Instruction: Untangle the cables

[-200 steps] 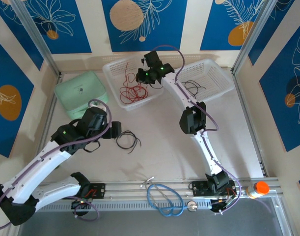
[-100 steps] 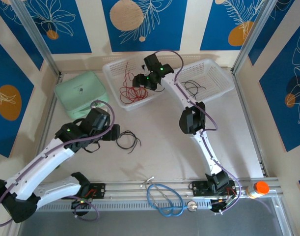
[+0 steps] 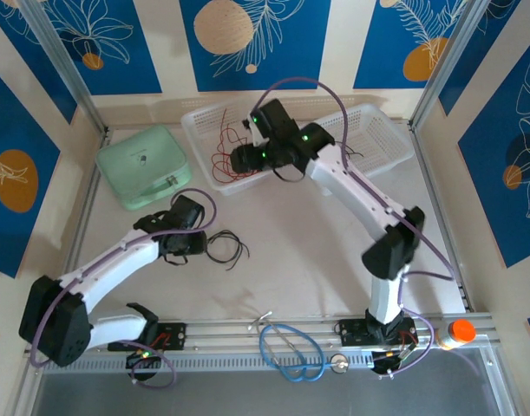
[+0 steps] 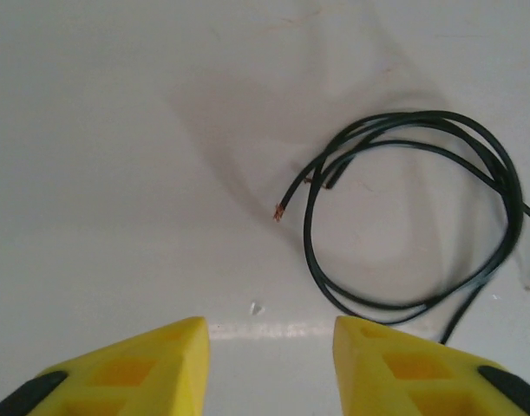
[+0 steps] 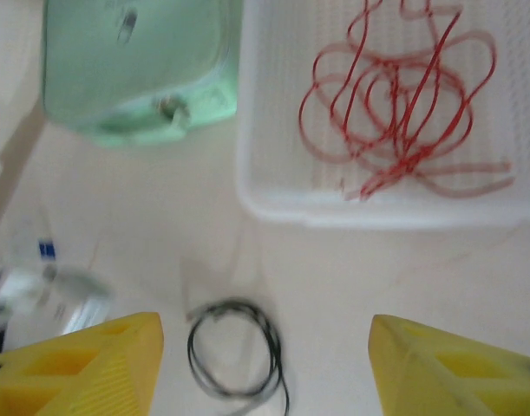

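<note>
Since the red wires (image 3: 223, 161) lie loose in the left white basket (image 3: 195, 130) and the black wire coil (image 4: 309, 234) sits flat on the table just ahead of the left gripper (image 4: 269, 364), the step in hand appears to be sorting that coil.

- Left gripper: jaws apart, nothing between them.
- Right gripper (image 5: 265, 364): jaws wide apart, empty, hanging over the basket's near rim.
- Coil: oval, with its long axis across the left wrist view. The stripped copper ends point left, toward the fingers.
- Next move: probably advance slightly right, drop to the tabletop, then close on the coil's near arc. The wire is thin, so the pinch must be square.
</note>
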